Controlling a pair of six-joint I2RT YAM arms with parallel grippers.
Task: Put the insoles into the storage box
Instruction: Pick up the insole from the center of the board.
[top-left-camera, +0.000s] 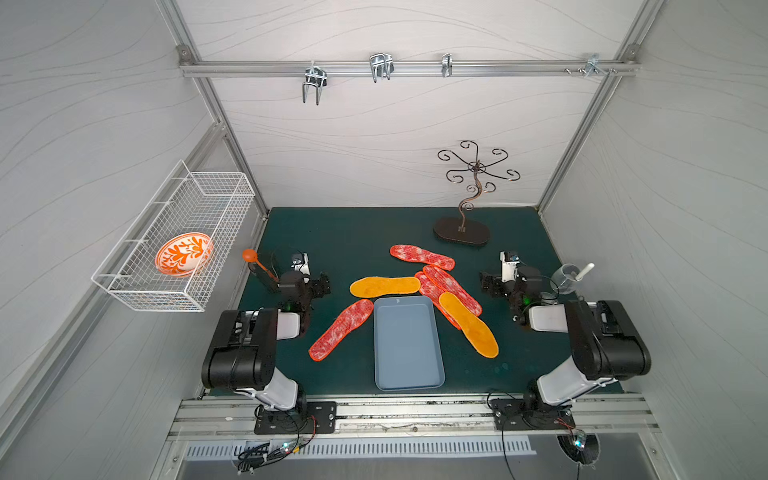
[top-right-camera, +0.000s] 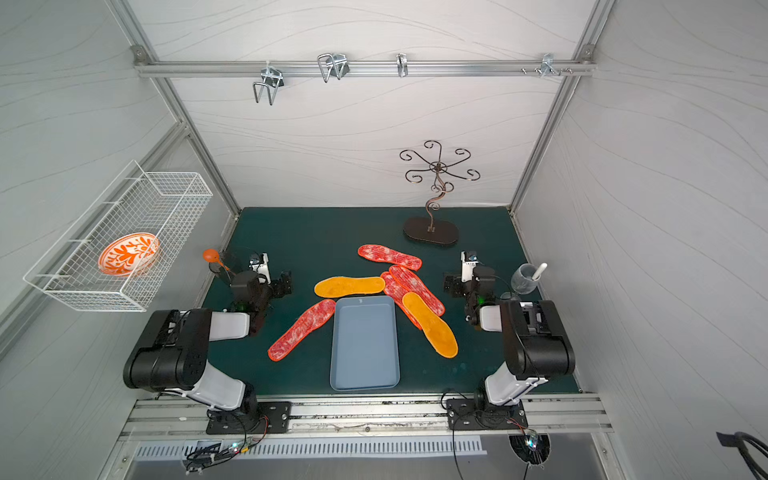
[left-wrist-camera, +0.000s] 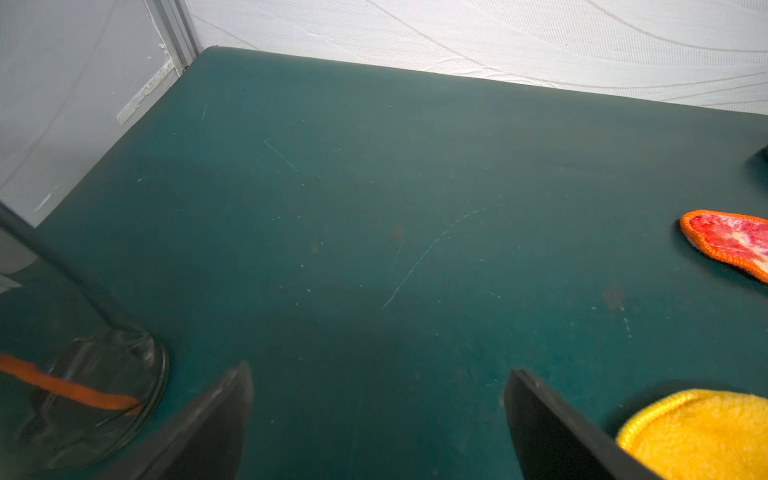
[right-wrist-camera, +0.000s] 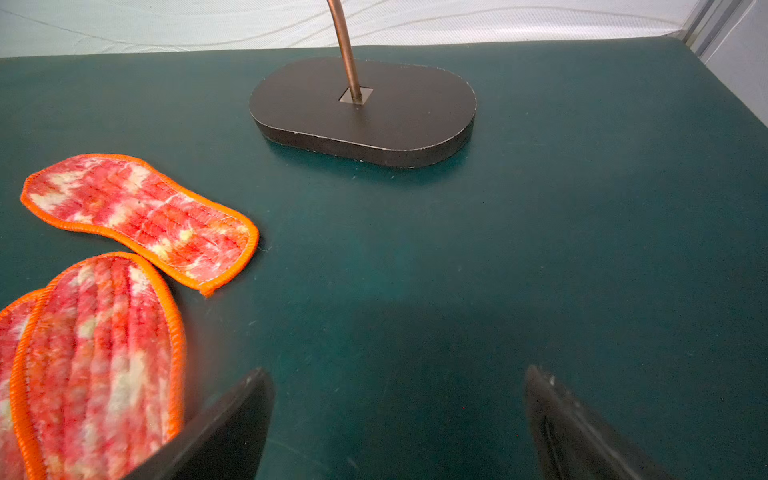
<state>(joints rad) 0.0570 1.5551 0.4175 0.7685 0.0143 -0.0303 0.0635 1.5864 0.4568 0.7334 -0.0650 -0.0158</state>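
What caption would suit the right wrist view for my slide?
Open right gripper over the mat, mottled insoles beside it, stand base ahead.

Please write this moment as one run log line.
box: empty | insoles: six outside, on mat | left gripper: open, empty | right gripper: open, empty

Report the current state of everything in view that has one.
storage box: empty, flat on the mat.
insoles: all six on the mat outside the box, several overlapping.
left gripper: open, empty.
right gripper: open, empty.
wire basket: holds a patterned bowl.
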